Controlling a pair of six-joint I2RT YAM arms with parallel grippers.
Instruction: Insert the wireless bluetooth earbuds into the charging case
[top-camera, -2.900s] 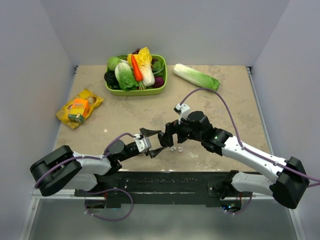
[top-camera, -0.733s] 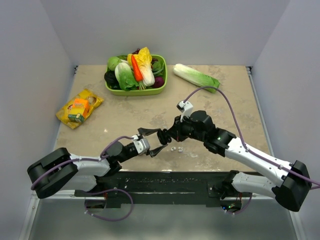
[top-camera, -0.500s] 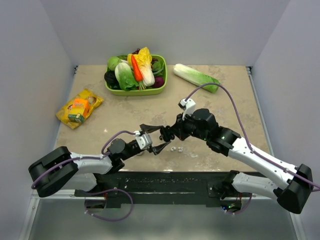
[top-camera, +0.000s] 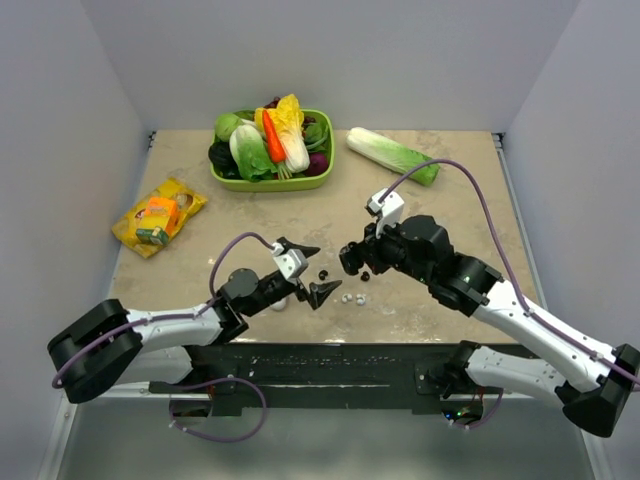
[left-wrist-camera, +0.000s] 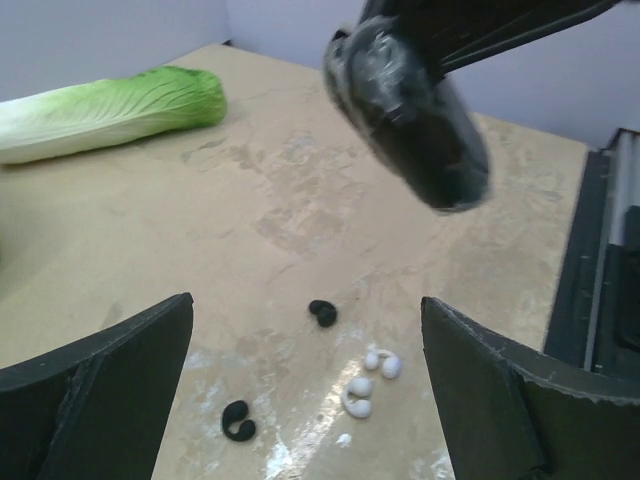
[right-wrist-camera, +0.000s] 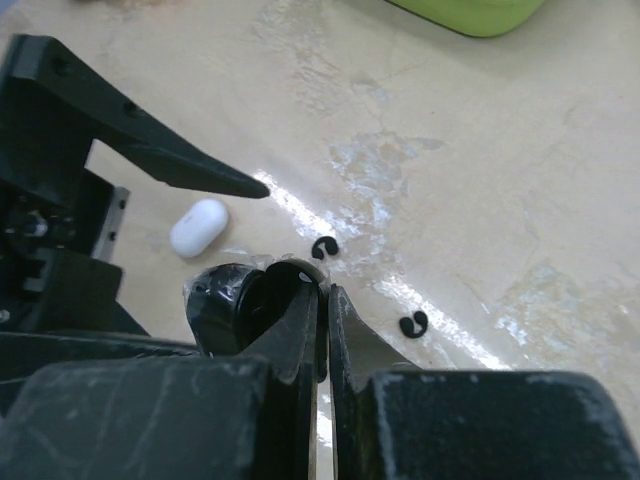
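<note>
- Left claw: jaws spread wide, nothing held. It is hung well above the table, and the earbuds are framed between its fingers in its wrist view.
- Right claw: pinched closed on a black oval, which is held clear of the table.
- Earbuds: two white buds, laid close together on the table near its front edge, outside the case.
- Case: a white pill shape seen closed. It is laid on the table just beside a left finger and apart from the earbuds.
- Black pieces: two small C-shapes, scattered near the earbuds.
- Basket: green, filled with vegetables, at the far edge.
- Cabbage: laid to the right of the basket.
- Packet: yellow, at the table's left.
</note>
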